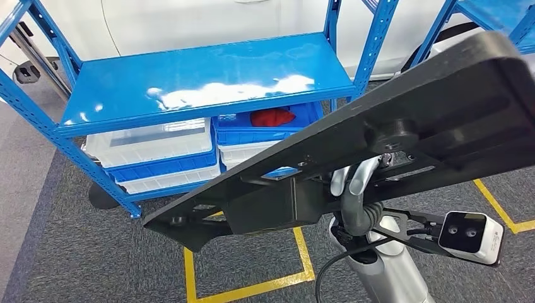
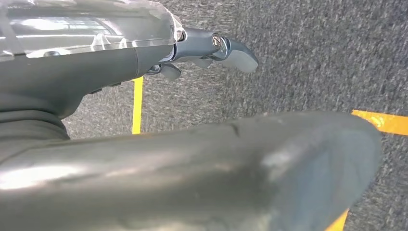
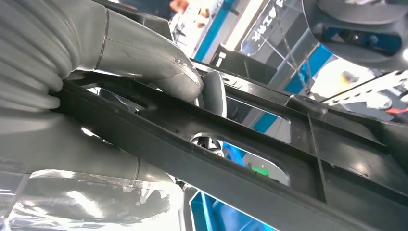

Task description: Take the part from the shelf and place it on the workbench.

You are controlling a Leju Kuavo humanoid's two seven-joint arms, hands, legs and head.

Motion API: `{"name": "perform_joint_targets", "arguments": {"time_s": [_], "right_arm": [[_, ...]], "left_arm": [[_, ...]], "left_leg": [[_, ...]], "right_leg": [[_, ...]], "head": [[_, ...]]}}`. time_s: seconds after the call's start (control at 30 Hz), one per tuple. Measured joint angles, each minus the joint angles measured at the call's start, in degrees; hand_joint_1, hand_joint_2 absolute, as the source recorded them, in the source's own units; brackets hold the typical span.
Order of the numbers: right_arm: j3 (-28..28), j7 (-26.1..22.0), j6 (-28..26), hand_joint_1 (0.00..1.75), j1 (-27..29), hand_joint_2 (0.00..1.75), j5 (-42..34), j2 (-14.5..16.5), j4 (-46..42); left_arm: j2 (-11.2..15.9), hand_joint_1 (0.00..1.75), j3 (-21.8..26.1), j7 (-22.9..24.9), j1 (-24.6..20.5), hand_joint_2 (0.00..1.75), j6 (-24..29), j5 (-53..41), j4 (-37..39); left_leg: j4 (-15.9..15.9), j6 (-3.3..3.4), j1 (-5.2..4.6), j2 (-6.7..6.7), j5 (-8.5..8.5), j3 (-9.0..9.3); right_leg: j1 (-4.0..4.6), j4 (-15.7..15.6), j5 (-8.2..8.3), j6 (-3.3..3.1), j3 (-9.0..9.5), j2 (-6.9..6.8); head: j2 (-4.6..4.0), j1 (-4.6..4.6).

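So the part (image 1: 378,145), a long flat black plastic piece with ribs and cutouts, is already off the shelf (image 1: 202,76) and up in the air, slanting across the head view from low on the left to high on the right. The right hand (image 1: 354,189) grips it from underneath around the middle, which makes sense: grab a long panel near its balance point and it won't tip out. In the right wrist view the fingers (image 3: 159,67) are clamped on one of the part's rails, thumb on one side and the rest on the other, so it looks like a solid hold.

The left hand (image 2: 211,53) hangs down over the grey carpet and the yellow floor tape (image 2: 137,106). Its fingers look open and extended with nothing in them, but most of it is hidden, so I can't tell for sure.

The blue shelf sits just ahead, top board bare and shiny, with white and blue bins (image 1: 158,154) below and something red (image 1: 271,117) in one. My guess is the main hazard is the part's long ends clipping the shelf posts when the robot turns toward the workbench, which isn't visible here.
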Motion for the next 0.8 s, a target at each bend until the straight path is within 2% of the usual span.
{"name": "perform_joint_targets", "arguments": {"time_s": [0.03,0.07,0.13,0.17,0.2,0.23,0.27,0.33,0.37,0.4,0.47,0.53,0.57,0.63,0.67,0.7,0.73,0.77,0.8], "right_arm": [[0.0,0.0,0.3,1.75,0.3,1.75,0.5,0.2,-0.1],[-0.1,0.0,0.7,1.75,0.8,1.75,1.3,0.4,-0.4],[-0.5,0.0,1.2,1.75,2.5,1.75,3.5,0.7,-1.5],[-0.9,0.0,1.6,1.75,3.5,1.75,4.8,0.8,-2.2],[-1.3,0.0,2.0,1.75,4.4,1.75,6.0,0.9,-2.9],[-1.7,0.0,2.6,1.75,5.1,1.75,7.0,1.0,-3.4],[-2.2,0.0,3.2,1.75,5.7,1.75,7.6,1.1,-3.9],[-3.1,0.0,4.1,1.75,6.3,1.75,8.5,1.3,-4.8],[-3.4,0.0,4.3,1.75,6.4,1.75,8.8,1.4,-5.1],[-3.6,0.0,4.4,1.75,6.4,1.75,9.1,1.5,-5.3],[-3.8,0.0,4.3,1.75,6.4,1.75,9.9,1.5,-5.6],[-3.8,0.0,3.8,1.75,6.3,1.75,10.7,1.4,-5.8],[-3.7,0.0,3.5,1.75,6.2,1.75,11.0,1.4,-5.8],[-3.7,0.0,3.0,1.75,6.2,1.75,11.3,1.3,-5.6],[-3.7,0.0,2.7,1.75,6.2,1.75,11.4,1.2,-5.5],[-3.7,0.0,2.4,1.75,6.3,1.75,11.4,1.1,-5.3],[-3.7,0.0,1.7,1.75,6.3,1.75,11.4,1.0,-5.1],[-3.7,0.0,0.7,1.75,6.3,1.75,11.4,0.8,-4.9],[-3.6,0.0,-0.4,1.75,6.3,1.75,11.4,0.7,-4.6]], "left_arm": [[0.0,0.00,0.0,0.1,0.1,0.00,0.0,0.0,0.0],[0.1,0.00,0.1,0.2,0.1,0.00,0.1,0.0,0.0],[0.1,0.00,0.1,0.4,0.2,0.00,0.1,0.0,0.0],[0.0,0.00,0.1,0.6,0.4,0.00,0.1,0.0,0.0],[0.0,0.00,0.1,0.7,0.5,0.00,0.0,0.0,0.0],[0.0,0.00,0.1,0.7,0.6,0.00,0.0,0.0,0.0],[0.0,0.00,0.1,0.7,0.7,0.00,0.0,0.0,0.0],[0.0,0.00,0.1,0.5,0.6,0.00,0.0,0.0,0.0],[0.1,0.00,0.1,0.3,0.6,0.00,0.0,0.0,0.0],[0.1,0.00,0.1,0.1,0.6,0.00,0.0,0.0,0.1],[0.1,0.00,0.1,-0.3,0.8,0.00,-0.1,0.0,0.1],[0.0,0.00,0.1,-0.8,0.6,0.00,-0.3,0.0,0.1],[0.0,0.00,0.1,-1.0,0.4,0.00,-0.4,0.0,0.1],[-0.1,0.00,0.1,-1.2,0.3,0.00,-0.5,0.0,0.1],[-0.1,0.00,0.1,-1.2,0.3,0.00,-0.5,0.0,0.1],[-0.2,0.00,0.1,-1.3,0.3,0.00,-0.5,0.0,0.1],[-0.3,0.00,0.1,-1.3,0.2,0.00,-0.5,0.0,0.1],[-0.3,0.00,0.1,-1.3,0.2,0.00,-0.6,0.0,0.1],[-0.4,0.00,0.1,-1.3,0.1,0.00,-0.7,0.0,0.1]], "left_leg": [[1.7,-0.28,0.08,-0.04,-1.40,-0.72],[4.8,-0.52,0.15,-0.08,-3.59,-1.95],[12.7,-0.90,0.14,-0.09,-7.95,-4.89],[15.6,-0.96,0.14,-0.09,-8.95,-5.72],[16.3,-0.93,0.14,-0.09,-8.80,-5.59],[14.8,-0.78,0.13,-0.11,-7.69,-4.36],[11.3,-0.51,0.11,-0.26,-5.94,-2.06],[3.3,0.25,0.07,-1.61,-3.77,2.74],[0.7,0.58,0.01,-2.26,-3.34,4.16],[-0.4,0.85,-0.11,-2.66,-3.56,4.71],[-1.1,1.29,-0.14,-2.06,-3.36,4.73],[-1.8,1.90,0.12,-1.15,-3.01,4.80],[-2.1,2.15,0.25,-0.70,-2.82,4.78],[-2.1,2.41,0.11,0.15,-2.74,4.57],[-2.1,2.44,0.06,0.62,-2.74,4.50],[-2.0,2.44,0.03,1.10,-2.76,4.46],[-1.9,2.40,0.02,1.56,-2.80,4.47],[-1.8,2.31,0.02,1.99,-2.89,4.50],[-1.6,2.16,-0.02,2.39,-3.03,4.53]], "right_leg": [[-0.06,-0.1,0.38,-0.44,-0.23,-0.06],[-0.07,-0.1,0.71,-0.75,-0.54,-0.10],[0.08,0.0,1.20,-1.02,-1.31,-0.10],[0.17,0.1,1.37,-1.04,-1.68,-0.10],[0.24,0.2,1.48,-1.02,-1.96,-0.09],[0.30,0.4,1.53,-1.00,-2.14,-0.05],[0.37,0.5,1.55,-0.95,-2.22,0.09],[0.39,0.6,1.64,-0.64,-2.42,0.50],[0.33,0.7,1.76,-0.34,-2.59,0.78],[0.23,0.7,1.91,0.00,-2.82,1.07],[0.17,0.7,2.14,0.75,-3.17,1.71],[0.19,2.5,0.96,1.36,-4.18,1.69],[0.15,5.0,-0.57,1.62,-5.45,1.44],[-0.07,12.7,-4.20,2.08,-9.33,1.07],[-0.19,16.0,-5.24,2.28,-11.00,0.99],[-0.29,17.5,-5.17,2.43,-11.79,0.90],[-0.36,16.6,-3.95,2.50,-11.38,0.68],[-0.41,13.2,-1.87,2.48,-9.78,0.17],[-0.37,8.9,0.21,2.33,-7.66,-0.90]], "head": [[0.00,0.00],[0.00,0.00],[0.00,-0.01],[0.00,-0.01],[0.00,-0.01],[0.00,-0.01],[0.00,-0.01],[0.00,0.00],[0.00,0.00],[0.00,0.00],[0.00,-0.01],[0.00,0.01],[0.00,0.01],[0.00,0.02],[0.00,0.02],[0.00,0.02],[0.00,0.02],[0.00,0.02],[0.00,0.02]]}}
